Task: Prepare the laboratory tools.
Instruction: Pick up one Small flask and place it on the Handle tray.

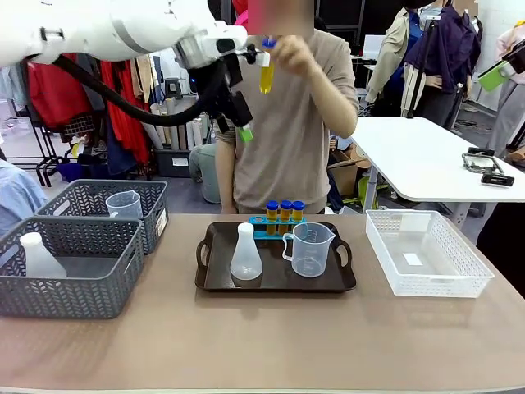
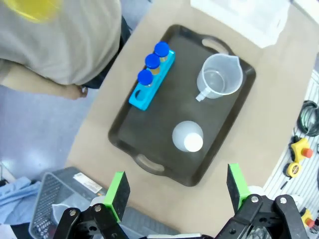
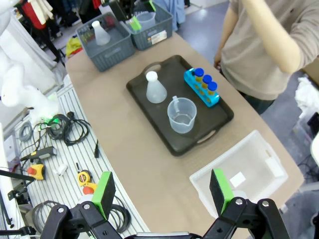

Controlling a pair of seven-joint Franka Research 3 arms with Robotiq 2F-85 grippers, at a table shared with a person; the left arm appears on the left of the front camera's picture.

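A person's hand holds one orange-yellow tube [image 1: 267, 72] with a blue cap high over the table's far side. My left gripper [image 1: 235, 123] hangs open and empty just below and left of that tube. In the left wrist view the left gripper [image 2: 177, 189] looks down on the dark tray [image 2: 149, 164]. On the tray stand the whitish conical flask [image 1: 246, 254], the clear measuring jug [image 1: 310, 249] and a blue rack with three capped tubes [image 1: 285, 211]. My right gripper [image 3: 162, 191] stands open high above the table's right side.
Two grey baskets [image 1: 74, 283] sit at the left, one with a second flask [image 1: 37, 256], the other with a second jug [image 1: 123, 203]. A white mesh basket [image 1: 422, 250] stands to the right of the tray. The person stands at the far edge.
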